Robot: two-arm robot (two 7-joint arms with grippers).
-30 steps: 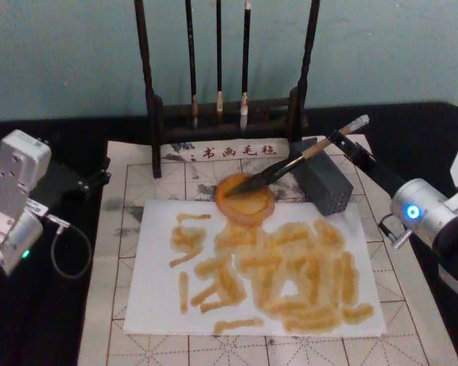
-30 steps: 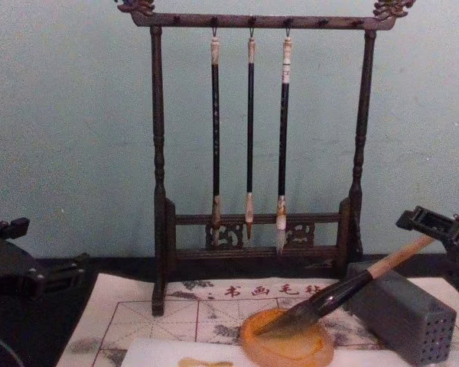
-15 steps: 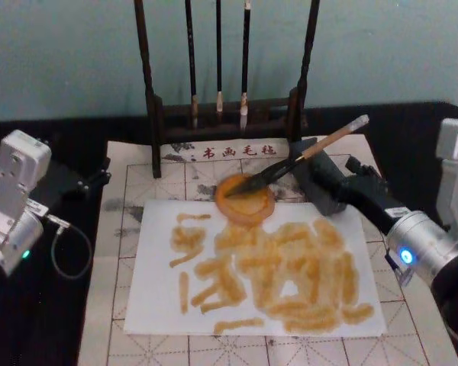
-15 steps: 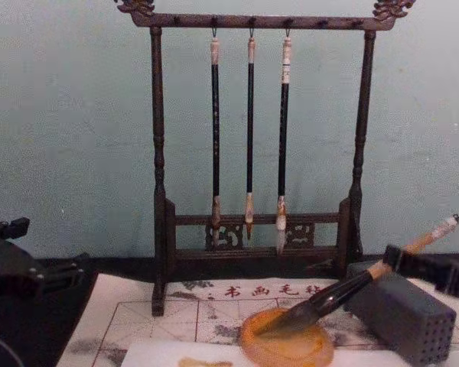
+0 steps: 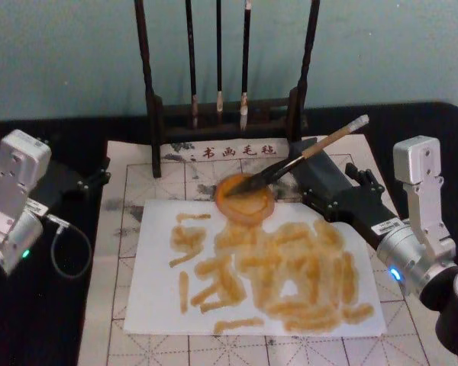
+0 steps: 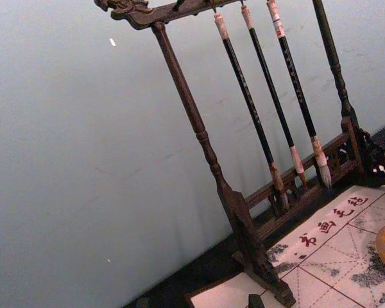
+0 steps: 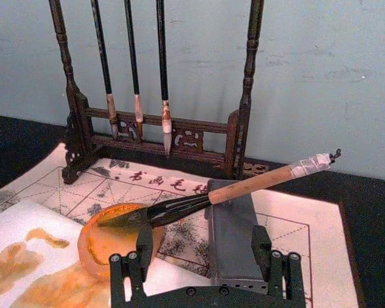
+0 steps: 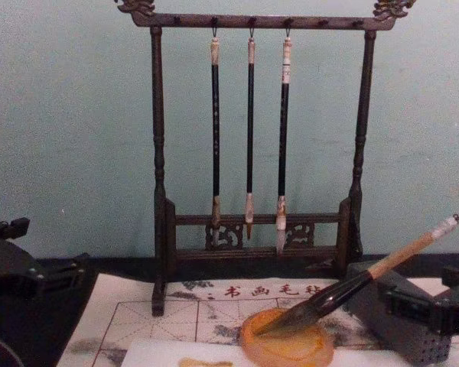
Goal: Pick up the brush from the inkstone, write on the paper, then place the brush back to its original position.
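I was looking at a calligraphy practice station set against a plain pale-green wall (image 8: pixel 69 138). A dark wooden brush rack (image 8: pixel 159 153) held three hanging brushes (image 8: pixel 249 130), and a gridded felt mat (image 5: pixel 137 183) printed with red characters covered the black tabletop (image 5: pixel 61 130), with ink-marked paper (image 5: pixel 160 297) on it.

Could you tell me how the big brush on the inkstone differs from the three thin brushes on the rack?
The big brush lies slanted, bristles on the amber inkstone and handle propped on the grey block; the three thin brushes hang upright from the rack. Its handle is thick and tan with a black lower section, theirs slim and black. Its bristles are dark, theirs pale. All point bristles downward. The right gripper, open, sits just short of the big brush.
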